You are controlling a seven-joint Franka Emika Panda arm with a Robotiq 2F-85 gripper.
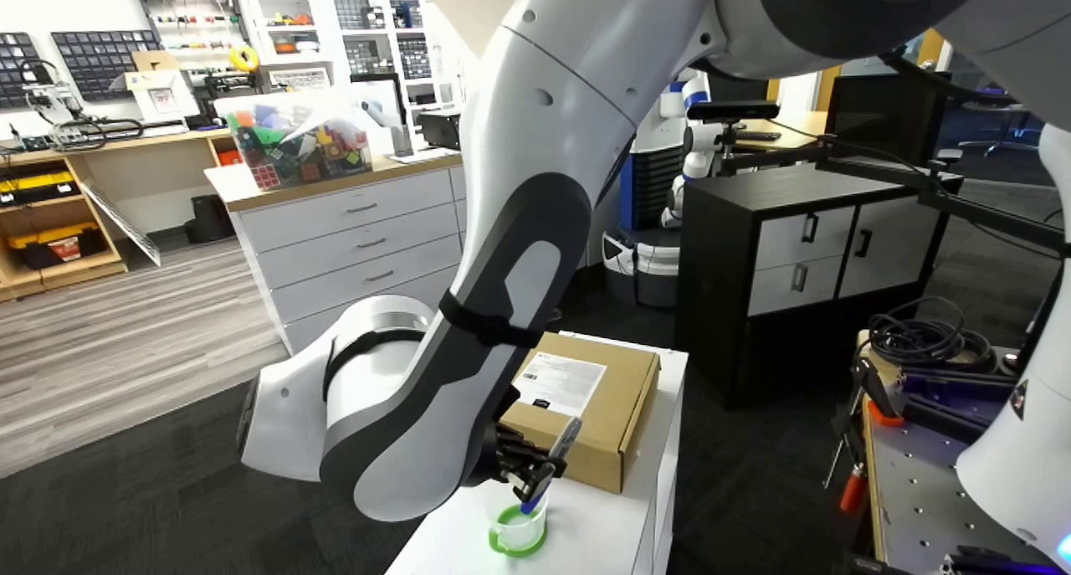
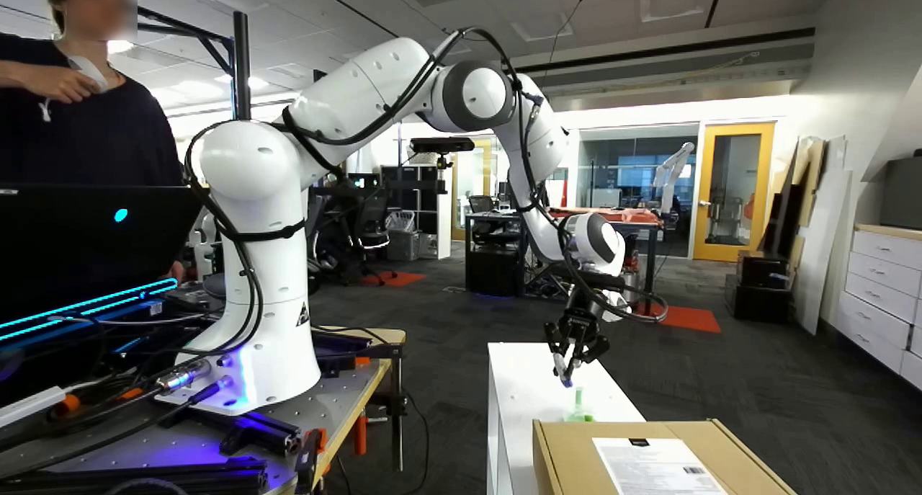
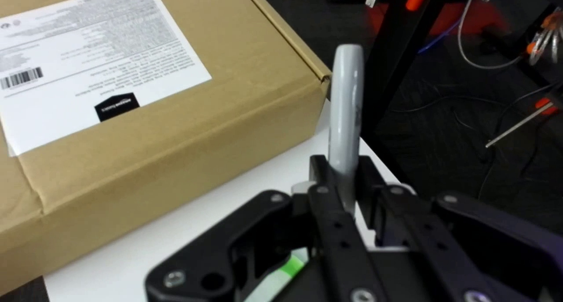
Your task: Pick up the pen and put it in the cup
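Observation:
The pen is a grey marker with a blue tip. My gripper is shut on the pen and holds it tilted, tip down. The wrist view shows the pen standing out between the fingertips. The cup is small and clear with a green base and handle, upright on the white table. In an exterior view the blue tip overlaps the cup's upper part. In an exterior view the pen shows just above the cup. In the wrist view the gripper hides most of the cup.
A flat brown cardboard box with a white label lies on the white table, close beside the cup and gripper. It is in both exterior views. The table's edge lies near the box. A person stands behind the robot base.

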